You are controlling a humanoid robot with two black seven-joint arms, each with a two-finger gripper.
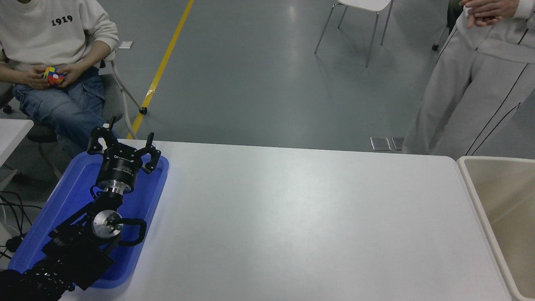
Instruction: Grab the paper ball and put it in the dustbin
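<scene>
The cream-beige dustbin (472,184) stands at the table's right edge, only partly in the picture. No paper ball shows anywhere; it is hidden or out of view. My left gripper (124,144) is parked at the lower left above the blue tray, its fingers spread open and holding nothing. My right arm and gripper are out of view.
A shallow blue plastic tray (150,196) lies at the table's left end under my left arm. A seated person at the top left holds a coloured cube (54,76). Another person (472,83) stands at the far right. A chair (359,25) stands beyond the white table (301,221).
</scene>
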